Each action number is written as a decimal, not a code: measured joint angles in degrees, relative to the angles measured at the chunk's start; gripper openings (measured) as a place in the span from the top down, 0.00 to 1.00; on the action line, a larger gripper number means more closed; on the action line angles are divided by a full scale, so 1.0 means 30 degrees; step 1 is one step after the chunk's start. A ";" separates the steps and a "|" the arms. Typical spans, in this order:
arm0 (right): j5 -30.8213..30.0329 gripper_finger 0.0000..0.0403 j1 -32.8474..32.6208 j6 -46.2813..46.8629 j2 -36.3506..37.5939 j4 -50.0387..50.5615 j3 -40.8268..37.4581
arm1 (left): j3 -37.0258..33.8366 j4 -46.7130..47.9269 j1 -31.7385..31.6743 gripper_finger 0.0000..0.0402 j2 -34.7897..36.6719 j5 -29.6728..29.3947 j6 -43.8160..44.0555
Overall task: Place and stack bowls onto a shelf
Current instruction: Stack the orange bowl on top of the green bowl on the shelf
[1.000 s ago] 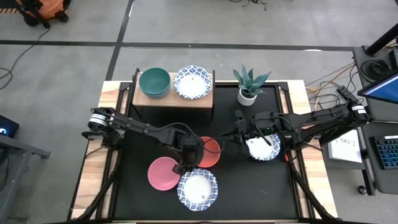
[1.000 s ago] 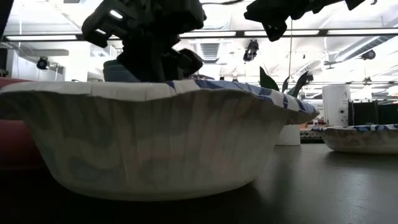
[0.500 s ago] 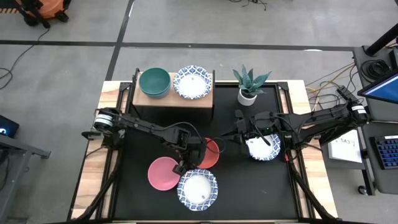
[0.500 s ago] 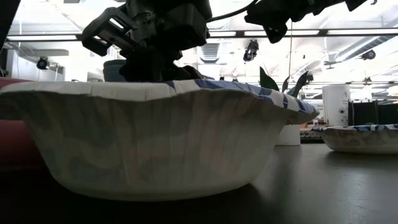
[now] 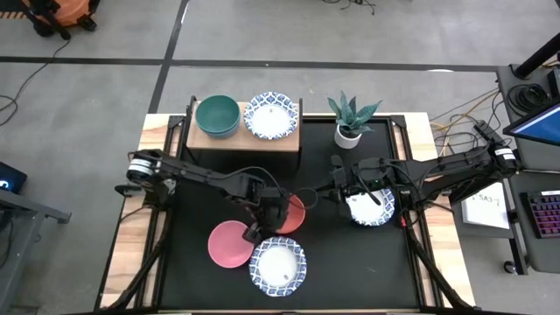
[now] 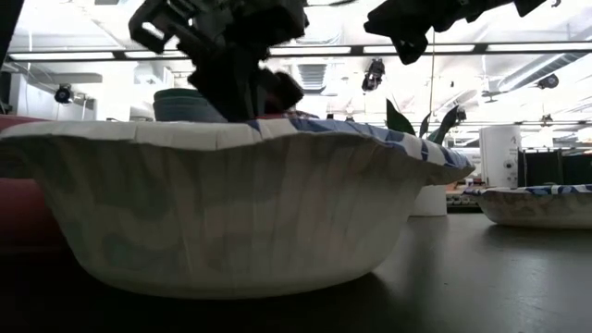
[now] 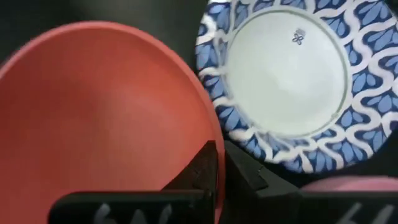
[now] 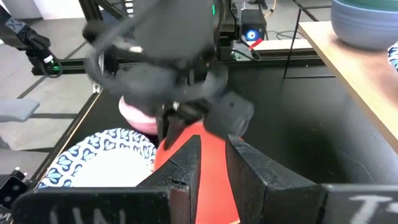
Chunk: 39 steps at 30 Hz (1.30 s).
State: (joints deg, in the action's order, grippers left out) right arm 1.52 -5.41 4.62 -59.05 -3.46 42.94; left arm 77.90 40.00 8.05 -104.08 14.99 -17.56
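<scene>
The red bowl (image 5: 296, 214) sits mid-table between my two grippers. My left gripper (image 5: 267, 219) is shut on the bowl's left rim, and my right gripper (image 5: 313, 198) is empty, off to the bowl's right. Whether the bowl is clear of the table I cannot tell. The shelf (image 5: 245, 137) stands at the far edge, carrying a green bowl stacked on another (image 5: 217, 115) and a blue-patterned bowl (image 5: 271, 115). A pink bowl (image 5: 229, 243) and a blue-patterned bowl (image 5: 278, 266) lie on the table near the front. My left gripper pinches the red bowl's rim (image 7: 208, 127) on the side toward the table's left. One finger (image 7: 202, 171) is inside the bowl and the other (image 7: 252, 174) outside. It comes down at a slant from above. My right gripper is empty, with the red bowl beyond its two fingers (image 8: 183, 165). It reaches in from the table's right, roughly level.
Another blue-patterned bowl (image 5: 372, 210) lies under my right arm. A potted plant (image 5: 350, 118) stands at the back, right of the shelf. In the low view the near patterned bowl (image 6: 231, 203) fills the foreground.
My left gripper has shut on the red bowl's left rim and shifted slightly toward the table's right. The red bowl has shifted slightly, and my right gripper has stayed where it was.
</scene>
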 joint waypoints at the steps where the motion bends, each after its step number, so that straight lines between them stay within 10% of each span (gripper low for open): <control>1: 0.0000 0.84 0.0000 0.0000 0.0000 -0.0007 0.0000 | 0.0332 0.0603 0.0070 1.00 0.0162 -0.0535 -0.0095; 14: 0.0000 0.84 0.0000 0.0094 0.0000 -0.0029 0.0000 | 0.5094 0.6393 0.0694 1.00 0.3144 -0.2777 -0.1188; 24: -0.0008 0.84 0.0000 0.0094 0.0000 -0.0015 0.0000 | 0.7120 1.1165 -0.0035 1.00 0.6628 -0.9307 -0.0559; 39: -0.0008 0.83 0.0000 0.0095 0.0000 0.0058 -0.0017 | 0.7151 1.3388 -0.9048 1.00 0.9791 -1.1644 0.0614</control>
State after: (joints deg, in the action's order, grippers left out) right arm 1.50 -5.41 4.91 -59.05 -3.29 42.89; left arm 99.35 80.16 -19.10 -74.71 -19.94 -15.72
